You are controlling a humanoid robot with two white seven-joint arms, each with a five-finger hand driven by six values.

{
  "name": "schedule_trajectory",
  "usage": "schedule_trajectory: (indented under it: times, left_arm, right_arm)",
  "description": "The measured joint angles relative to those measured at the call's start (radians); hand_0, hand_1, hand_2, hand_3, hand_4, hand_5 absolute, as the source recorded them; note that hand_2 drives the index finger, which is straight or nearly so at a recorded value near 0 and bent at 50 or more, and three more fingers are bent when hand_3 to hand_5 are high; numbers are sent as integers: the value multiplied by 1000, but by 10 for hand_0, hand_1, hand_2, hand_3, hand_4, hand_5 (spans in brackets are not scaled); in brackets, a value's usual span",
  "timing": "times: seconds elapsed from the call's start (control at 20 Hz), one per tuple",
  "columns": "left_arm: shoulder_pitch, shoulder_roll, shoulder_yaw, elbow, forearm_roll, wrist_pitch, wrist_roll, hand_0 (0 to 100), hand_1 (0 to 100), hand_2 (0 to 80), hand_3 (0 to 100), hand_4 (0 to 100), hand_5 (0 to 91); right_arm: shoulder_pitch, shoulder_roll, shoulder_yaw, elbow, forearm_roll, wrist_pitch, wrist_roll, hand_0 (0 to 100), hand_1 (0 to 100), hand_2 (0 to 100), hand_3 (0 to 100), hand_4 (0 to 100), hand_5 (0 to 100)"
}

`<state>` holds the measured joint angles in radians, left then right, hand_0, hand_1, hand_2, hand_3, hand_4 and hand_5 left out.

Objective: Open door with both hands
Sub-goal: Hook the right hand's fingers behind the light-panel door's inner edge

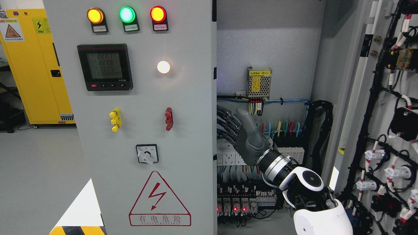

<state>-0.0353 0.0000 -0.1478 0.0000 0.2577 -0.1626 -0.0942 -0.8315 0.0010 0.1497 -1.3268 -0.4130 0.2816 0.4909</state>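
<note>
The grey electrical cabinet's left door (pixel 186 107) is closed; it carries four lit lamps (pixel 127 14), a meter (pixel 104 67) and a rotary switch (pixel 147 154). The right door (pixel 359 98) is swung wide open to the right, showing its wired inner side. My right hand (pixel 227 125) reaches up from the lower right into the cabinet opening and sits against the left door's inner edge (pixel 215 130). The door edge hides the hand's far end. My left arm is out of view.
Inside the cabinet are a power supply (pixel 259 82), coloured wires and rows of breakers (pixel 241 202). Black cable bundles (pixel 372 107) run down the open door. A yellow cabinet (pixel 36 65) stands at far left, and a white panel with hazard stripes (pixel 81 212) shows at lower left.
</note>
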Motion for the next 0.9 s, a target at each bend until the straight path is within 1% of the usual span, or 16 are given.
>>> schedule_trajectory:
  times: [0.15,0.4,0.6,0.7,0.8,0.9]
  left_arm:
    - [0,0,0,0,0,0,0,0,0,0,0,0,0]
    - [0,0,0,0,0,0,0,0,0,0,0,0,0]
    - [0,0,0,0,0,0,0,0,0,0,0,0,0]
    - [0,0,0,0,0,0,0,0,0,0,0,0,0]
    - [0,-3,0,0,0,0,-1,0,0,0,0,0,0]
    - [0,-2,0,0,0,0,-2,0,0,0,0,0,0]
  right_arm:
    - [-3,0,-2,8,-1,2,23,244,0,0,0,0,0]
    - [-14,-1,-5,24,-3,5,76,244,0,0,0,0,0]
    - [-27,-1,-15,40,-3,5,100,244,0,0,0,0,0]
    - [-33,-1,-20,49,-4,5,116,242,0,0,0,0,0]
    - [-37,-1,-25,57,-4,5,140,243,0,0,0,0,0]
    - [-40,-1,-29,63,-4,5,153,242,0,0,0,0,0]
